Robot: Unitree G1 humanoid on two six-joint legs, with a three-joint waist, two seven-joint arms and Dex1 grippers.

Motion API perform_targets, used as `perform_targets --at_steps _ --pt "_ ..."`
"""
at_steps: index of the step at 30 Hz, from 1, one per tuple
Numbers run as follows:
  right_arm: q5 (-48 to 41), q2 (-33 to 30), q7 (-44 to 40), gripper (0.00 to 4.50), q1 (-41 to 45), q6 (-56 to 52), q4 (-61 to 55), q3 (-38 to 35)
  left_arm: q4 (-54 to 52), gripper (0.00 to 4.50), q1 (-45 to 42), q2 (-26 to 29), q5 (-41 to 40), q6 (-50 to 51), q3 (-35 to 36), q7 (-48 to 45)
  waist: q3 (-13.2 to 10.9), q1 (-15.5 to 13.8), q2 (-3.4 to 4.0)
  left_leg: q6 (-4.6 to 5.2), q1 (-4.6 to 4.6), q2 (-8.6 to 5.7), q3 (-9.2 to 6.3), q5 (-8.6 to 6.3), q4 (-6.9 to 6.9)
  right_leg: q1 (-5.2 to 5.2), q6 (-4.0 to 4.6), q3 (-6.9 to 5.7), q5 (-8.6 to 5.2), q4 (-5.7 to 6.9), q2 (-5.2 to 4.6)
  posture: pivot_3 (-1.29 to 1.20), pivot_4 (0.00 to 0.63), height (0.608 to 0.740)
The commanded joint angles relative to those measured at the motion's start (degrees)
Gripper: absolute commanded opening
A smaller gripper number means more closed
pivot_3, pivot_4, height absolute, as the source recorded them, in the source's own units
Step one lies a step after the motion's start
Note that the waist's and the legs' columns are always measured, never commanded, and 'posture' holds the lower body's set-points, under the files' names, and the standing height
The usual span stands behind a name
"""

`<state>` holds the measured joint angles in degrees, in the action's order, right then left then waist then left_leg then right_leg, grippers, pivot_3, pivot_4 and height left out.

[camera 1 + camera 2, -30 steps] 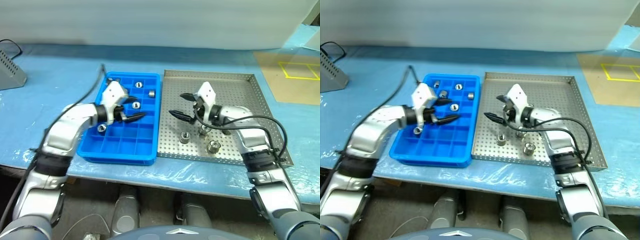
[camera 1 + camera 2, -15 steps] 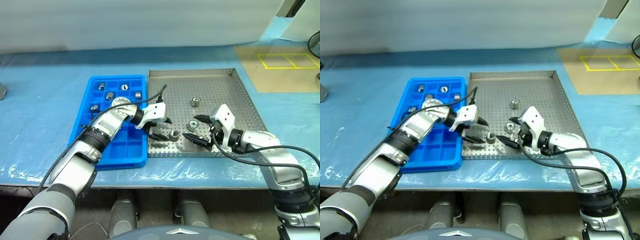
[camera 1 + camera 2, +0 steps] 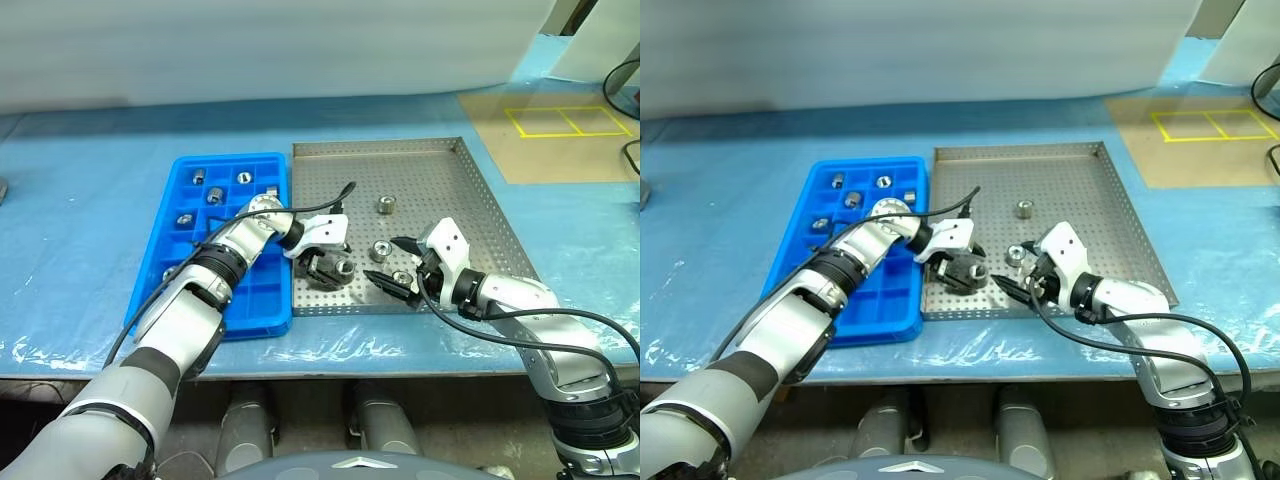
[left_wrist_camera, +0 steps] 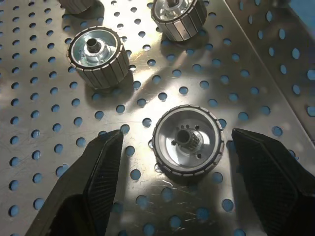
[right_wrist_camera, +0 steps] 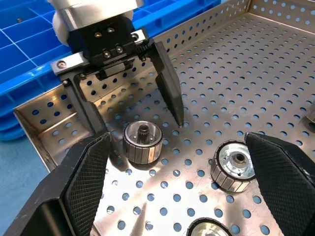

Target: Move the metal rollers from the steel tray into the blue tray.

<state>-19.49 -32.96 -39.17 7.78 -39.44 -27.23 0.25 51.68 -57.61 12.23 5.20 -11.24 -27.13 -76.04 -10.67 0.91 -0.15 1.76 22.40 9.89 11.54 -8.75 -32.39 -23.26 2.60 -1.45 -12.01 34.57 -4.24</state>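
The steel tray [image 3: 440, 180] holds several metal rollers. My left gripper [image 3: 330, 265] reaches over from the blue tray's side. It stands open astride one roller [image 4: 187, 142] near the steel tray's front left corner, and a gap shows on each side of that roller. My right gripper [image 3: 390, 263] hovers open and empty near the steel tray's front edge, with two rollers [image 3: 381, 250] [image 3: 402, 277] close to its fingers. Another roller [image 3: 385, 205] sits mid-tray. The blue tray [image 3: 230, 158] lies to the left with several rollers [image 3: 216, 193] in its far compartments.
The right wrist view looks straight at the left gripper's two black fingers [image 5: 170, 98], so the two grippers are close together. Both trays rest on a blue sheet [image 3: 90, 200]. A brown board with yellow lines [image 3: 560, 135] lies at the back right.
My left gripper has swung from over the blue tray into the steel tray and come down around a roller. The right gripper has pulled back toward the front edge. The camera has shifted.
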Motion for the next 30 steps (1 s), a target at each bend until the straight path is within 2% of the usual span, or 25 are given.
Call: perform_targets --at_steps 1,8,12,15,17,20,27,30 --pt "-0.2 -0.3 0.7 4.5 0.0 0.7 -1.3 -0.3 0.4 3.72 0.2 0.0 2.2 -2.1 -0.9 -1.6 0.0 0.0 0.0 0.04 0.03 0.0 0.0 -0.02 0.0 0.0 0.02 0.0 0.01 -0.04 0.0 -0.44 0.15 0.74" --pt "0.8 0.0 2.0 4.5 -0.3 1.7 -0.1 0.4 1.2 3.72 0.9 -0.6 3.3 -4.1 0.2 -2.1 0.0 0.1 0.0 0.07 -0.01 -0.02 0.01 -0.05 -0.03 0.04 -0.16 0.0 -0.09 -0.06 -0.03 -0.45 0.15 0.74" --pt "1.3 0.5 3.2 4.5 -0.5 2.6 0.7 0.3 -0.2 2.81 1.5 -0.9 2.8 -2.9 0.7 -3.1 0.0 0.1 0.0 0.07 0.0 -0.02 0.01 -0.05 -0.04 0.04 -0.31 0.0 -0.18 -0.06 -0.04 -0.45 0.15 0.74" --pt "2.4 -0.1 3.1 4.5 -0.8 3.7 1.1 1.2 -1.5 2.81 1.9 -1.1 2.6 -2.3 1.0 -3.7 0.0 0.0 0.0 0.08 0.0 -0.02 0.01 -0.06 -0.02 0.04 -0.06 0.0 -0.04 -0.07 -0.04 -0.45 0.15 0.74" --pt "3.5 -0.2 3.3 4.5 -0.8 4.5 2.1 1.8 -3.1 2.49 2.7 -0.5 1.5 -2.3 1.2 -6.1 0.0 0.0 0.01 0.09 0.02 -0.02 0.01 -0.07 -0.01 0.04 -0.01 0.0 -0.01 -0.1 -0.04 -0.45 0.15 0.74" --pt "3.0 0.4 3.1 4.5 -0.4 4.8 2.7 1.7 -4.8 1.72 4.0 0.3 1.9 -1.7 1.3 -5.6 0.0 0.1 0.01 0.1 0.02 -0.03 0.02 -0.08 -0.01 0.04 0.0 0.0 0.0 -0.13 -0.05 -0.44 0.15 0.74" --pt "3.2 0.7 2.5 4.5 1.2 5.8 4.2 2.9 -7.0 1.72 5.9 0.5 2.2 0.9 3.2 0.3 0.0 0.1 0.01 0.1 -0.01 -0.02 0.02 -0.07 -0.01 0.04 -0.31 0.0 -0.18 -0.11 -0.05 -0.39 0.15 0.74" --pt "3.3 0.6 1.6 4.5 2.6 6.3 5.6 3.4 -8.5 1.72 5.8 0.0 0.8 2.9 6.2 5.2 0.0 0.0 0.01 0.09 -0.01 -0.02 0.01 -0.07 -0.02 0.06 -0.32 0.0 -0.19 -0.1 -0.05 -0.37 0.15 0.74"
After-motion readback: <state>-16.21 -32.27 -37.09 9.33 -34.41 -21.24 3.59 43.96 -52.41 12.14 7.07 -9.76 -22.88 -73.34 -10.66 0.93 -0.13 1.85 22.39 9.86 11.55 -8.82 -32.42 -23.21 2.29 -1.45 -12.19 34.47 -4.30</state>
